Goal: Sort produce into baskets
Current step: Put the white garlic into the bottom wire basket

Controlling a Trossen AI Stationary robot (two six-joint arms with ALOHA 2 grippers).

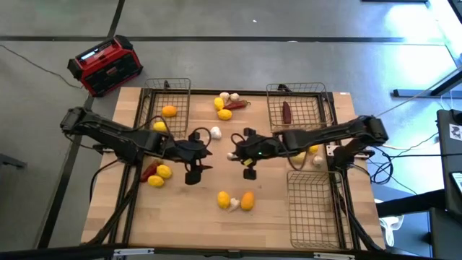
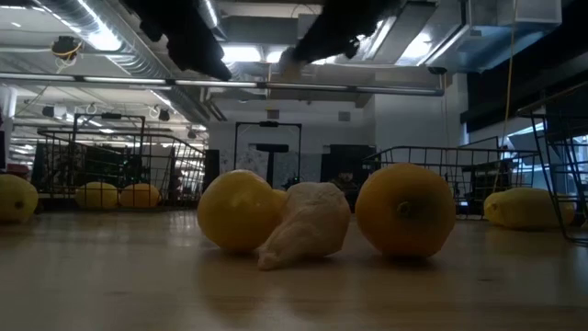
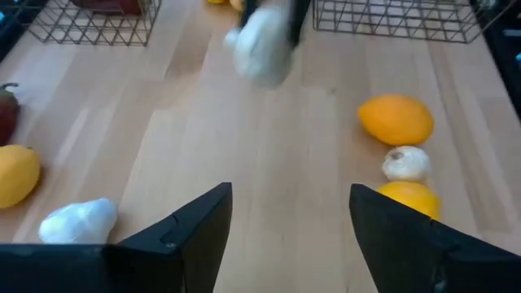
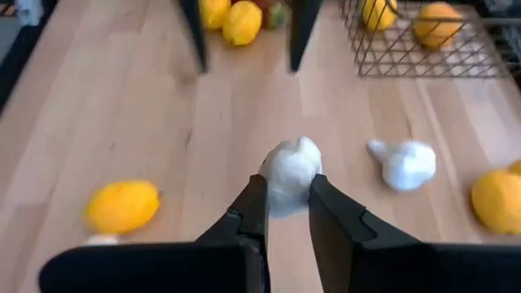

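Note:
My right gripper (image 4: 289,191) is over the table's middle (image 1: 232,154), shut on a white garlic bulb (image 4: 291,167). The bulb also shows in the left wrist view (image 3: 260,45). My left gripper (image 3: 289,220) is open and empty. It faces the right one from the left (image 1: 198,144). Another garlic bulb (image 1: 215,132) lies on the table between them, toward the far side. A yellow fruit, a garlic bulb and an orange fruit (image 1: 234,201) lie near the front. A far-left basket (image 1: 180,90) holds an orange fruit (image 1: 169,110). A far-right basket (image 1: 310,94) holds a dark red piece (image 1: 286,112). My right gripper pinches the garlic bulb's near part (image 4: 286,194) between its two fingers. The rest of the bulb sticks out beyond the fingertips. The fingers come from the table's right, slanting down. The bulb is lifted clear of the table.
A third wire basket (image 1: 314,217) stands at the near right. A cluster of yellow fruits, garlic and a red piece (image 1: 227,105) lies at the far middle. A red piece and yellow fruits (image 1: 155,173) lie at the left. A red-and-black box (image 1: 105,65) sits beyond the table's far left corner.

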